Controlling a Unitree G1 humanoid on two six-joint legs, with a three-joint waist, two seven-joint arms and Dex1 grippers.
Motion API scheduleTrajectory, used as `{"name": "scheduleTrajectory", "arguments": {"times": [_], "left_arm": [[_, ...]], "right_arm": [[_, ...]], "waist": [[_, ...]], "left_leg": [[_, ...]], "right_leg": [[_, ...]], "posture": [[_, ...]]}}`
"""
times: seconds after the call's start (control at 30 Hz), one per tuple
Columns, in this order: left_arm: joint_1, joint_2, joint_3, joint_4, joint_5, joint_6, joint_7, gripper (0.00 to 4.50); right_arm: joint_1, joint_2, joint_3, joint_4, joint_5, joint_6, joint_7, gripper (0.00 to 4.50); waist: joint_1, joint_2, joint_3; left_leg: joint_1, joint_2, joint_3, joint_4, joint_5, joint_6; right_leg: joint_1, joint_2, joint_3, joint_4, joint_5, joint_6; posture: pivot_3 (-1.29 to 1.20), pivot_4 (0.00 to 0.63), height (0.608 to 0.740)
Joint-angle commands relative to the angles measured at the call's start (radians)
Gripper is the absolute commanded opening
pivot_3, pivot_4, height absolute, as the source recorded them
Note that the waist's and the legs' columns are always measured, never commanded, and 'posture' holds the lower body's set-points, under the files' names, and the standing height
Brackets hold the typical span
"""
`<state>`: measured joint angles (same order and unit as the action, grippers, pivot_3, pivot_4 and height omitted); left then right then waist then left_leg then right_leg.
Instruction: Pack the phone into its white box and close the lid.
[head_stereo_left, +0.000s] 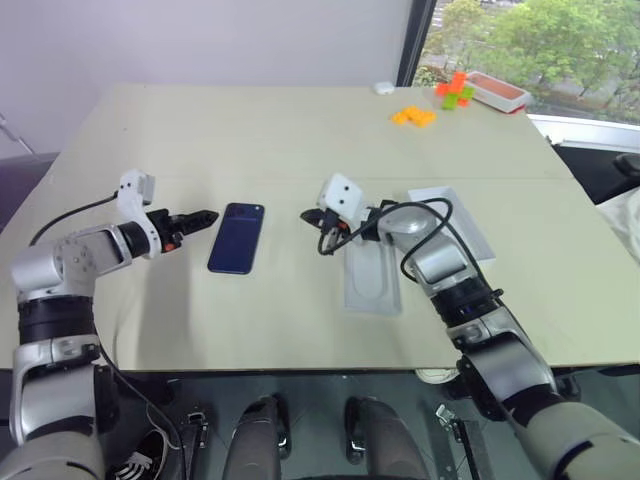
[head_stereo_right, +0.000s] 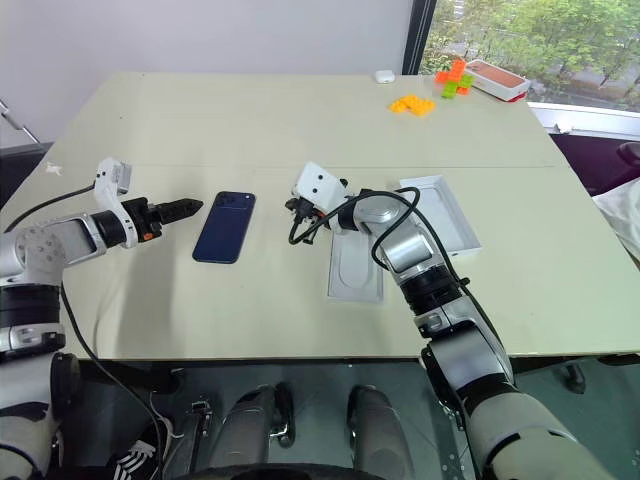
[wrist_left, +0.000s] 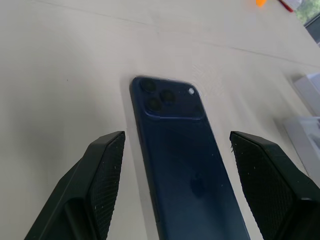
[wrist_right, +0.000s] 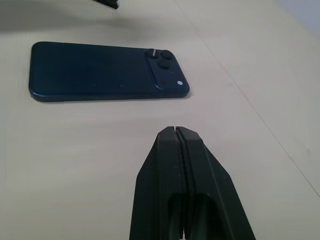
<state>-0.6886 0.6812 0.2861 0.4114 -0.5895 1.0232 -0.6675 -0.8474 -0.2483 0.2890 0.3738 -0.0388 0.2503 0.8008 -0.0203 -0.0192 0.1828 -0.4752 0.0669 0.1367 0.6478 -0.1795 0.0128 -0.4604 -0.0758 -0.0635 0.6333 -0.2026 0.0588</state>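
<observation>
Lying face-down between the open left claw (head_stereo_left: 205, 216) and closed right claw (head_stereo_left: 307, 215), the navy phone (head_stereo_left: 236, 238) gleams.

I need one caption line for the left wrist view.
Open left pincer straddles the navy phone lying camera-side up on the table.

The right arm hides part of the flat white insert (head_stereo_left: 372, 283).

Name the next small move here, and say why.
Probably ease the left hand forward so its open fingers straddle the phone, then close. The phone lies flat on the table, camera side up, untouched, lined up between those fingers. The right hand is shut and is moving beside it.
</observation>
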Motion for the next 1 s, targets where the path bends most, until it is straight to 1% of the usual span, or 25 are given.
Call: {"name": "scheduleTrajectory", "arguments": {"times": [0.03, 0.13, 0.23, 0.33, 0.47, 0.57, 0.6, 0.8, 0.9, 1.0], "left_arm": [[-0.066, -0.003, 0.005, 0.093, 0.015, -0.012, -0.008, 3.54], [-0.134, -0.032, 0.011, 0.212, 0.02, -0.007, -0.005, 3.54], [-0.171, -0.046, -0.01, 0.291, 0.039, -0.01, -0.022, 3.54], [-0.192, -0.047, -0.025, 0.349, 0.046, 0.033, -0.05, 3.54], [-0.2, -0.053, -0.075, 0.391, 0.075, 0.082, -0.078, 3.54], [-0.215, -0.064, -0.071, 0.42, 0.085, 0.102, -0.073, 3.54], [-0.218, -0.067, -0.073, 0.421, 0.086, 0.118, -0.075, 3.54], [-0.164, -0.098, -0.129, 0.285, 0.068, 0.279, -0.094, 3.54], [-0.139, -0.115, -0.111, 0.223, 0.045, 0.334, -0.097, 3.54], [-0.123, -0.144, -0.083, 0.175, 0.045, 0.342, -0.053, 3.54]], "right_arm": [[-0.029, 0.041, 0.015, 0.021, -0.026, 0.025, -0.046, 0.03], [-0.042, 0.1, 0.027, 0.07, -0.04, 0.078, -0.083, 0.03], [-0.07, 0.143, 0.041, 0.122, -0.048, 0.117, -0.086, 0.03], [-0.105, 0.174, 0.048, 0.182, -0.058, 0.125, -0.102, 0.03], [-0.135, 0.195, 0.052, 0.244, -0.079, 0.101, -0.132, 0.03], [-0.146, 0.205, 0.041, 0.265, -0.075, 0.089, -0.138, 0.03], [-0.148, 0.204, 0.044, 0.269, -0.079, 0.086, -0.136, 0.03], [-0.148, 0.192, 0.049, 0.279, -0.083, 0.08, -0.122, 0.03], [-0.135, 0.18, 0.061, 0.272, -0.093, 0.075, -0.108, 0.03], [-0.116, 0.16, 0.071, 0.262, -0.107, 0.08, -0.088, 0.03]], "waist": [[0.0, 0.0, 0.0], [0.001, 0.0, 0.0], [-0.001, 0.0, 0.0], [-0.002, 0.0, 0.0], [0.0, 0.0, 0.0], [0.001, 0.0, 0.0], [0.0, 0.0, 0.0], [0.002, 0.0, -0.001], [0.002, 0.0, -0.001], [0.005, 0.0, -0.001]], "left_leg": [[0.0, 0.0, 0.0, 0.0, 0.0, 0.0], [0.0, 0.0, -0.001, 0.0, 0.001, -0.002], [0.0, 0.0, -0.001, 0.0, 0.002, -0.002], [0.0, 0.0, -0.001, 0.001, 0.002, -0.002], [0.0, 0.0, -0.001, 0.0, 0.002, -0.002], [0.0, 0.0, -0.001, 0.0, 0.002, -0.002], [0.0, 0.0, -0.001, 0.0, 0.002, -0.002], [0.001, -0.001, -0.001, 0.0, 0.002, -0.002], [0.001, -0.001, -0.001, 0.0, 0.002, -0.002], [0.001, -0.001, -0.001, 0.0, 0.002, -0.002]], "right_leg": [[0.0, 0.0, 0.0, 0.001, 0.0, 0.0], [0.0, 0.001, 0.0, 0.002, 0.0, 0.0], [0.0, 0.001, 0.0, 0.003, 0.0, 0.0], [-0.001, 0.001, 0.0, 0.003, 0.0, 0.0], [0.0, 0.001, 0.0, 0.003, 0.0, 0.0], [0.0, 0.0, 0.0, 0.003, 0.0, 0.0], [0.0, 0.0, 0.0, 0.003, 0.0, 0.0], [0.001, -0.001, 0.0, 0.003, 0.0, 0.0], [0.001, -0.002, 0.0, 0.003, 0.0, 0.0], [0.002, -0.002, 0.0, 0.003, 0.0, 0.0]], "posture": [[0.0, 0.15, 0.74], [0.0, 0.15, 0.74], [0.0, 0.15, 0.74], [0.0, 0.15, 0.74], [0.0, 0.15, 0.74], [0.0, 0.15, 0.74], [0.0, 0.15, 0.74], [0.0, 0.15, 0.74], [0.0, 0.15, 0.74], [0.0, 0.15, 0.74]]}}
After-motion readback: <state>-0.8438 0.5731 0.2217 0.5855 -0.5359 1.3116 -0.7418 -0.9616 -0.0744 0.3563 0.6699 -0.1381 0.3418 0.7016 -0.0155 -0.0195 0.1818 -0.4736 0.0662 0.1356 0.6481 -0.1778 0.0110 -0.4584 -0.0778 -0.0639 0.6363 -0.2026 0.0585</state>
